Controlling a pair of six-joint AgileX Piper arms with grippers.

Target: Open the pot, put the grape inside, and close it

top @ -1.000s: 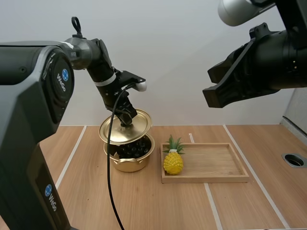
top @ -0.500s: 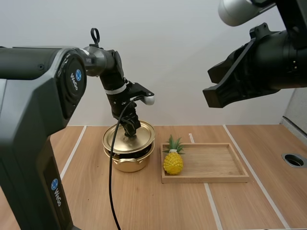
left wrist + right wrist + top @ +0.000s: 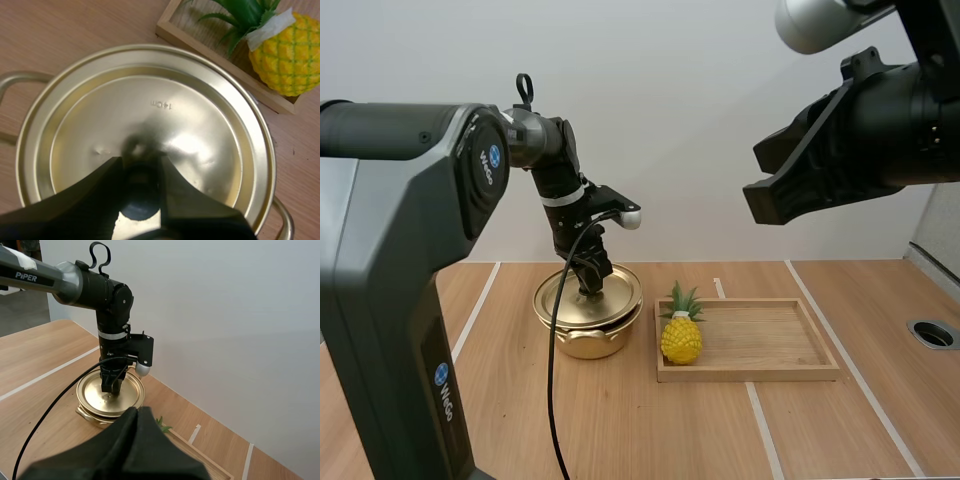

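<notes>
Gleaming round golden lid (image 3: 167, 112) on pot (image 3: 582, 343)

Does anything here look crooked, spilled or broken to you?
Only the lid stands out. The lid sits a little tilted on the pot, the left gripper pinching its knob. The pineapple lies on its side at the wooden tray's end nearest the pot. No spill or damage shows.

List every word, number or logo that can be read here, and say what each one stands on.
"14cm", where the c could also be a 0: stamped into the lid.
"PiPER": white letters on the left arm.
"WeGo": on a round blue badge, twice on the left arm in the high view. It is small and read with some doubt.
The white tag on the pineapple has no text that can be read.
</notes>
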